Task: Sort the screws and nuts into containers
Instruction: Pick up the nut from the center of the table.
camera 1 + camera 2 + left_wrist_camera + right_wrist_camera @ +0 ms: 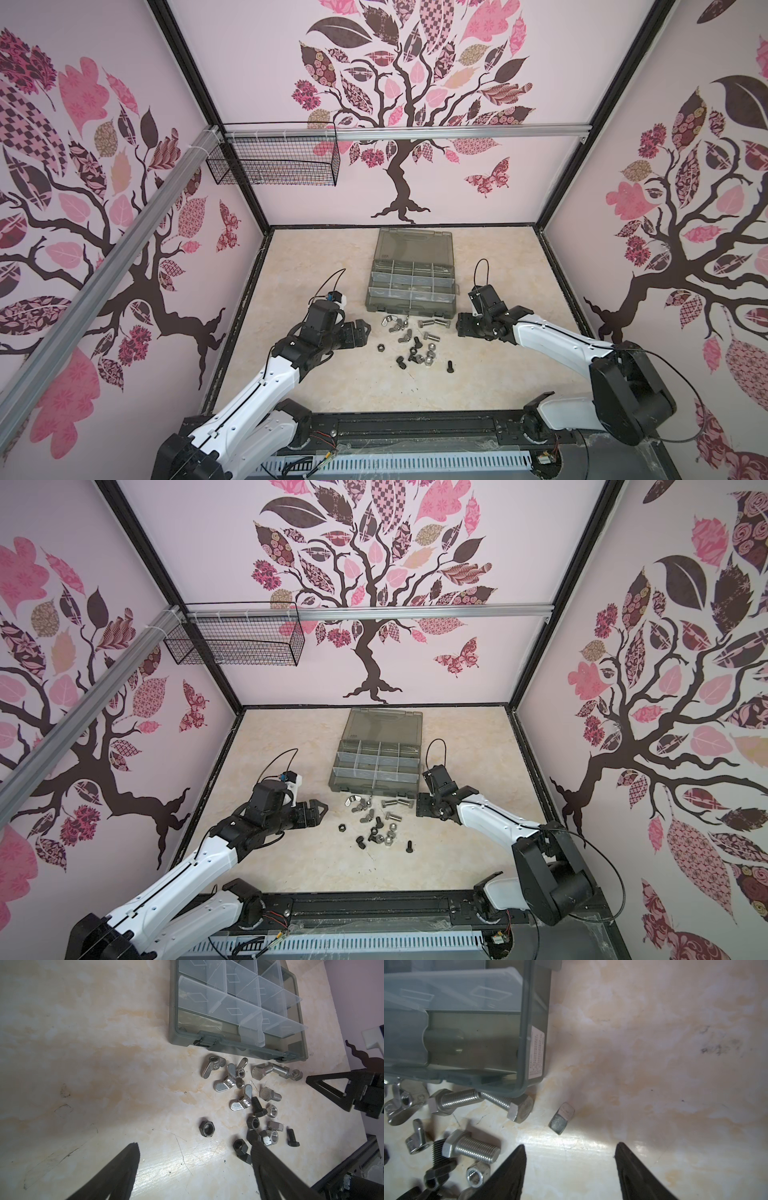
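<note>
In a top view, your screws (432,323) and nuts (379,346) all lie loose on the table (374,386) just before the open containers (411,282), which look empty, so sorting seems unstarted. In the left wrist view, the left gripper (195,1146) gapes empty beside black nuts (206,1128). In the right wrist view, the right gripper (571,1145) stands parted and empty, facing one silver nut (562,1118).

Case (409,306): sitting on the table (316,374) toward the back, containers (401,279) inside, lid (413,243) lying open behind.
Screws (432,323) and nuts (379,345): lying scattered just before the case, between left gripper (368,332) and right gripper (458,326).
</note>
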You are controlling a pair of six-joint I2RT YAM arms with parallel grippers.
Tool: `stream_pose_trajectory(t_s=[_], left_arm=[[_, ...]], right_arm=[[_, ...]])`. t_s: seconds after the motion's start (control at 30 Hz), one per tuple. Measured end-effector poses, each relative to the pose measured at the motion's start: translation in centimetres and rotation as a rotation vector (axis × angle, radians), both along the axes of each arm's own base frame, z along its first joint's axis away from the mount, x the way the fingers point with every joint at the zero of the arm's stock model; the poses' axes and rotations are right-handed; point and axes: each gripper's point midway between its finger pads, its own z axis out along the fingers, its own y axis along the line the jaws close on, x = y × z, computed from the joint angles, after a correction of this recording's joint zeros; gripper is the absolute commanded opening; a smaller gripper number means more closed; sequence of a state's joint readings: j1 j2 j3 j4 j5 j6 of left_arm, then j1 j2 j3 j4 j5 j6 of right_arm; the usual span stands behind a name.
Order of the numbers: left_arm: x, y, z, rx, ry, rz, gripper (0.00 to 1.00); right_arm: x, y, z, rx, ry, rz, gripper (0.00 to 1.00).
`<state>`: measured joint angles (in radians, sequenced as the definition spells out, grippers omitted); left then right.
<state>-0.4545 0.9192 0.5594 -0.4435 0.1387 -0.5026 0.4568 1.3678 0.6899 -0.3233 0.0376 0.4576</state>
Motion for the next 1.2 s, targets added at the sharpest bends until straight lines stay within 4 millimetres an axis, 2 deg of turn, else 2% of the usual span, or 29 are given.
stream_pose_trajectory(t_s=[0.2,0.43,0.7,1.2], left_arm=[[0.0,-0.1,-0.1,-0.006,0.001,0.002,0.88],[0.3,-0.2,-0.3,-0.010,-0.002,0.001,0.89],[0.3,-0.3,-0.7,-0.007,0.004,0.001,0.89],[0.4,-0.3,-0.8,-0.009,0.007,0.002,0.89]], right_arm=[[0.9,0.1,-0.6,-0.013,0.007,-0.022,0.55],[1.2,0.2,-1.8,-0.030,0.034,-0.025,0.52],[1.8,0.4,-2.0,-0.033,0.038,-0.027,0.45],[1.8,0.4,-2.4,-0.041,0.044,-0.024,0.19]])
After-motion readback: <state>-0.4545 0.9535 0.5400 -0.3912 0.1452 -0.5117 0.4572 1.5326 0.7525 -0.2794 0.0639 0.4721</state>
